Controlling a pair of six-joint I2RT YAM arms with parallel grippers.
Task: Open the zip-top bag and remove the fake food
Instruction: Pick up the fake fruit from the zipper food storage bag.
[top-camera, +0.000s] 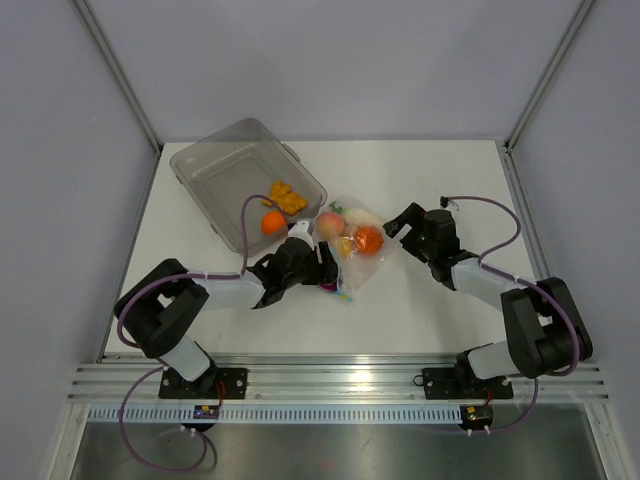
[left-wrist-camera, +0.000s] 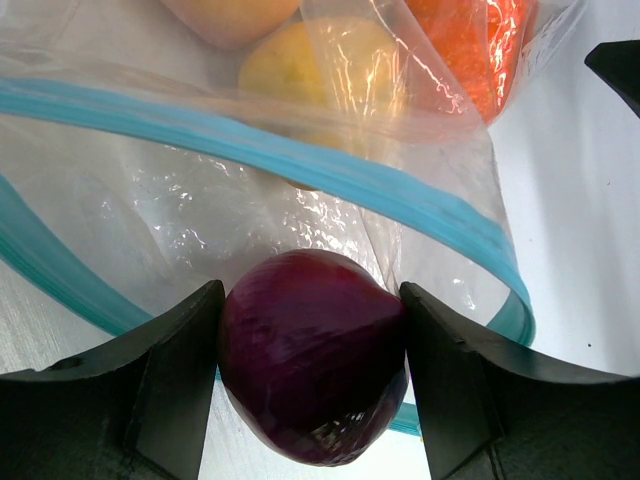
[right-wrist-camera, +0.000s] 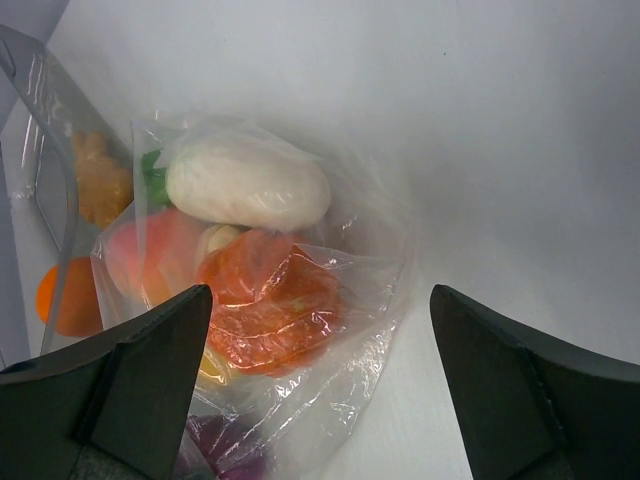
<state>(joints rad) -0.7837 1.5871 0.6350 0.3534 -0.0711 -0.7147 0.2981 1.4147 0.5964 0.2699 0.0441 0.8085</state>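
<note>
The left gripper is closed partway on a smooth, glossy purple piece of the fake food, both fingers pressed against its rounded sides. It sits right at the mouth of the zip-top bag, whose light-blue zip strip runs just behind it. Whether the piece is clear of the mouth cannot be told. The bag lies crumpled near the middle of the table, just beside the near right corner of the rigid clear tub. The right gripper hangs to the bag's right with its jaws spread wide and nothing between them. Its wrist view shows an oval white piece, a round orange piece and a peach piece under the thin, wrinkled plastic. Both that view and the overhead view show an orange ball inside the tub.
</note>
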